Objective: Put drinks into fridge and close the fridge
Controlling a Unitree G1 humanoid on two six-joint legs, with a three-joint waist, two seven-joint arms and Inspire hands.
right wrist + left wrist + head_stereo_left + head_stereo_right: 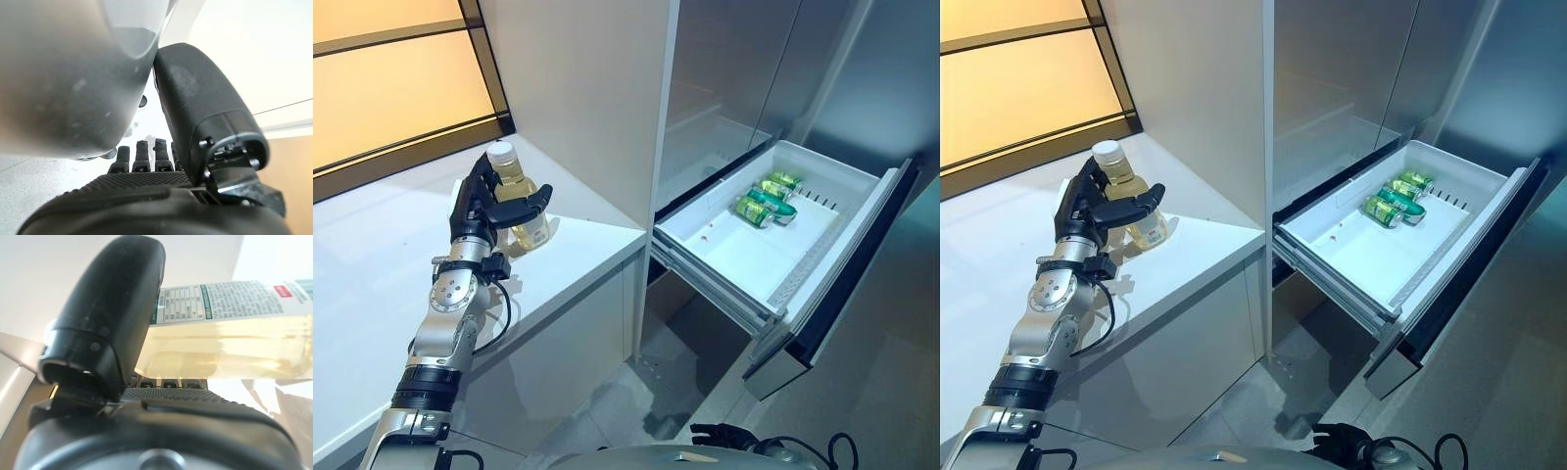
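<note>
The fridge is seen as tall steel-grey panels, and its white pull-out drawer stands open, so the closing step is not yet done. Beside it a white counter runs to the corner. Four green drink cans are laid side by side at the back of the drawer, with bare floor left in front of them.

The step in hand is judged to be the pick-up of a further drink. A clear bottle of pale yellow drink, white-capped and upright, is stood on the counter, and the left hand is open round its body, thumb on one side and fingers on the other; it is not yet gripped. The right hand is shown in its own wrist view and at the bottom of both head views, fingers relaxed and holding nothing.

Next, a lift and a carry across to the drawer's free space would be called for.
</note>
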